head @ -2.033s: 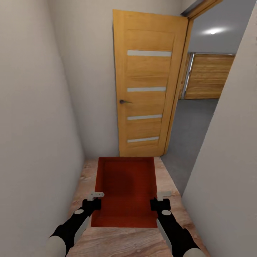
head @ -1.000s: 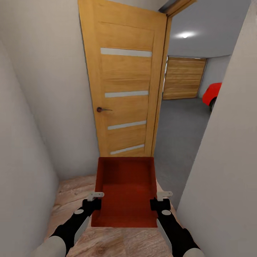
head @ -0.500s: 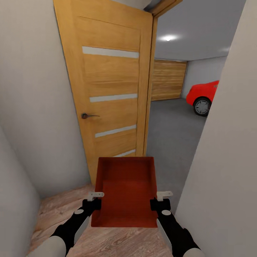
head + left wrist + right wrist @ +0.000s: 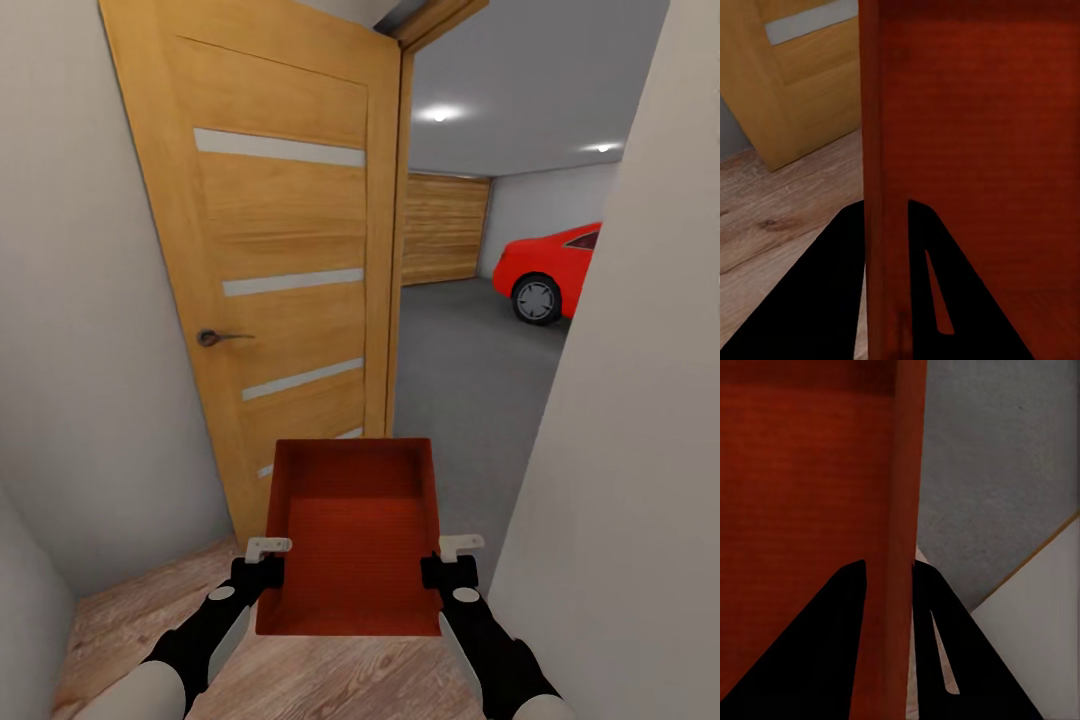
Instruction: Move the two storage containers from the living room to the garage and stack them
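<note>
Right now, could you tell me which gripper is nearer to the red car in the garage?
Right. The right gripper clamps the storage container's wall on the car's side; the left gripper clamps the opposite wall, nearer the open door.

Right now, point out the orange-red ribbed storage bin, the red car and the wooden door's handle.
orange-red storage bin (image 4: 355, 545), head view, ribbed inside bottom.
red car (image 4: 548, 262), head view, front body panel.
dark door handle (image 4: 212, 338), head view, round knob end.

Open wood door (image 4: 270, 250), white walls (image 4: 80, 300), grey garage floor (image 4: 470, 370) w/ red car (image 4: 550, 265).
</note>
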You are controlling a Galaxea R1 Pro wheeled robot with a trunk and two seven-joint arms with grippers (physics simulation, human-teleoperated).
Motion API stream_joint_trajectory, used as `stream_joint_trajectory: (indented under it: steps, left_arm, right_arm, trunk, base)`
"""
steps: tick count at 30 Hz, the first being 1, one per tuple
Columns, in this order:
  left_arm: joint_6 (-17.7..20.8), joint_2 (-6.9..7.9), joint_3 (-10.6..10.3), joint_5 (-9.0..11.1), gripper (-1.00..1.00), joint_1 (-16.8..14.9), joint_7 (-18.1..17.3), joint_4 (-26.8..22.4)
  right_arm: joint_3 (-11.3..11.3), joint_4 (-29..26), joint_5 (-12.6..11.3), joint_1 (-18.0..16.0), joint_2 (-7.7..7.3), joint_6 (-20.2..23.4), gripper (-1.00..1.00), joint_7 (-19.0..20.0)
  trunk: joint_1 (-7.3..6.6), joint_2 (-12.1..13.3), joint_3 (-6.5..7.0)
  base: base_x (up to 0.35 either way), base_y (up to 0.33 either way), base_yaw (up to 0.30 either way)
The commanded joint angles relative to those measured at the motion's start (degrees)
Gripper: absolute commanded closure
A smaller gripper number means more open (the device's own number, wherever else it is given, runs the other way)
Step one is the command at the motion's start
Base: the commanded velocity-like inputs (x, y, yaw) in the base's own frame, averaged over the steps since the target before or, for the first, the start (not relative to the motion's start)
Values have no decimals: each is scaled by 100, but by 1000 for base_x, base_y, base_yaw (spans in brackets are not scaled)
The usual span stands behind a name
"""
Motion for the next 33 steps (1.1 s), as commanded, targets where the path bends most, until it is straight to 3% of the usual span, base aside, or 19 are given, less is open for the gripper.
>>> stream_joint_trajectory:
  steps: [1,11,22,33]
  left_arm:
    - [-10,-5,-215,85,100,-1,-45,28]
    - [-1,2,-215,79,100,19,-45,29]
    - [-1,3,-215,77,100,26,-45,29]
    - [-11,2,-215,86,100,26,-45,25]
  right_arm:
    - [279,-87,82,-3,152,-21,100,12]
    - [279,-87,79,-3,151,-21,100,18]
    - [279,-87,77,-3,151,-20,100,19]
    - [279,-87,80,-3,151,-21,100,16]
  trunk:
    - [0,-4,-6]
    - [0,-4,-5]
    - [0,-4,-2]
    - [0,-4,10]
  base:
    - [8,5,-21]
    - [90,85,-11]
    - [221,217,-207]
    - [40,32,-117]
